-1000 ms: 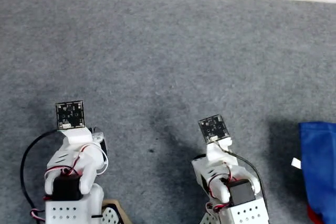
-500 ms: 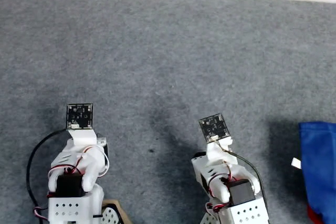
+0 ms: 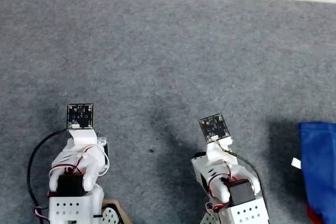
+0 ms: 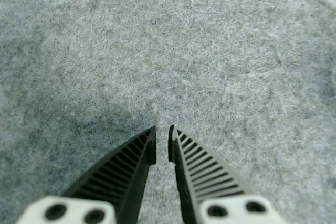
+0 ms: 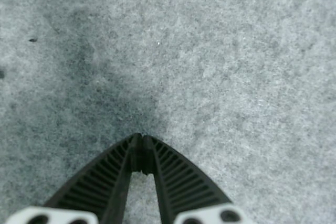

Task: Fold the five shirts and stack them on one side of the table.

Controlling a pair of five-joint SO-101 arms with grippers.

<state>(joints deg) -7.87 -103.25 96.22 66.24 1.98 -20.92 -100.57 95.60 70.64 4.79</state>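
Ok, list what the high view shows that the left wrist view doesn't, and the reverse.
High view: both arms from above, the left arm and the right arm, plus a blue shirt with a white tag at the table's right side, cut by the picture's edge.
Left wrist view: the left gripper close up, its ribbed jaws a narrow gap apart, holding nothing.
Both: the grey felt table.
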